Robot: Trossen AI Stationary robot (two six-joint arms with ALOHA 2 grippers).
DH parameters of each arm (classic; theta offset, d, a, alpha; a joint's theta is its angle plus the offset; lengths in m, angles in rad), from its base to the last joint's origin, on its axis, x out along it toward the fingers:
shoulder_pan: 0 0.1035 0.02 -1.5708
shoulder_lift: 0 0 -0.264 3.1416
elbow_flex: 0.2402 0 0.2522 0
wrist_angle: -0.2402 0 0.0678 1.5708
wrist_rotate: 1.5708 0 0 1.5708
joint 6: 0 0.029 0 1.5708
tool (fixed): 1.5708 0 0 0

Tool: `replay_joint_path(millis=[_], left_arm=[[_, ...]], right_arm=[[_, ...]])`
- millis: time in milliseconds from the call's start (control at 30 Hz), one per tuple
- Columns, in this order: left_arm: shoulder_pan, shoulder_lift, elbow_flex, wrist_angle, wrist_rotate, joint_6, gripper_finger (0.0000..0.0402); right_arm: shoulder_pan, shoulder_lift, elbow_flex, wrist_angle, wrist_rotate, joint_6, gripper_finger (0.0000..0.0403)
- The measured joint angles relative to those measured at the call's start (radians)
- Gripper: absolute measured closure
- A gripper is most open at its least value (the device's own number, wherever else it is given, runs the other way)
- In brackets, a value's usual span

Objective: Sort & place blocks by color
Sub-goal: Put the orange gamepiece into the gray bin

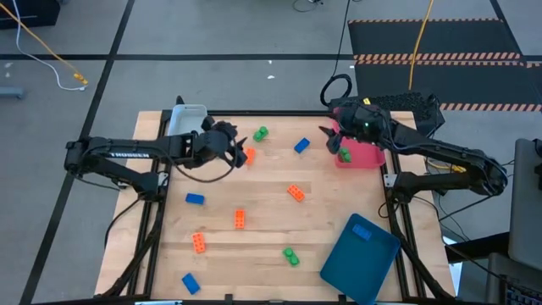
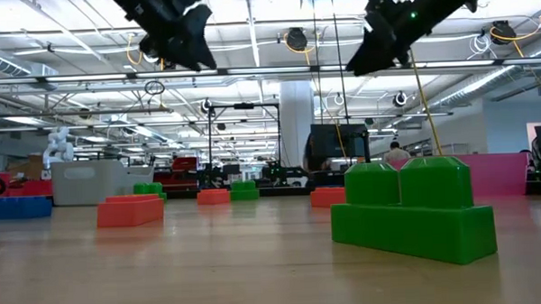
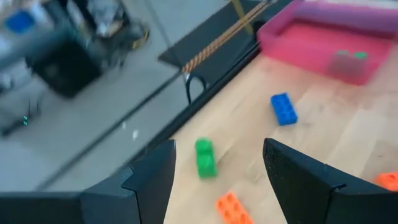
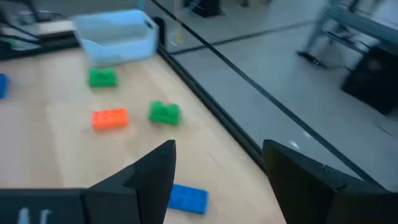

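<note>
Small studded blocks lie scattered on the wooden table: a green one, an orange one and a blue one at the far middle, others nearer. One green block lies in the pink tray. A blue block lies on the dark-teal tray. My left gripper hangs open above the orange and green blocks. My right gripper is raised and open at the pink tray's left edge. Both hold nothing.
A pale-blue tray stands at the far left corner. More blocks lie across the table's middle and near side: orange, blue, orange, orange, green, blue. Bare wood shows between them.
</note>
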Motion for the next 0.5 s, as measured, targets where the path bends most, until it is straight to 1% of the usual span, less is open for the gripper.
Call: replay_joint_path(millis=[67,100,133,233,300,367,500], left_arm=[[0.004,0.005,0.000,-0.058,0.010,-0.069,0.0158],[0.001,0.005,0.000,-0.089,0.030,-0.075,0.0158],[-0.003,0.005,0.000,-0.107,0.072,-0.071,0.0158],[-0.024,0.005,0.000,-0.135,0.261,-0.073,0.0158],[-0.053,0.005,0.000,-0.138,0.351,-0.092,0.0158],[-0.085,0.004,0.000,-0.150,0.389,-0.110,0.0158],[-0.134,0.004,0.000,-0.181,0.394,-0.208,0.0158]], right_arm=[[0.016,0.008,0.000,0.014,-0.007,-0.023,0.0169],[0.022,0.010,0.000,0.015,-0.009,-0.040,0.0170],[0.027,0.012,0.000,0.013,-0.009,-0.057,0.0170],[0.037,0.012,0.000,-0.002,-0.009,-0.077,0.0170],[0.041,0.012,-0.006,0.003,-0.008,-0.079,0.0170],[0.044,0.012,-0.009,0.011,-0.006,-0.107,0.0170],[0.045,0.006,-0.015,-0.008,-0.001,-0.128,0.0170]])
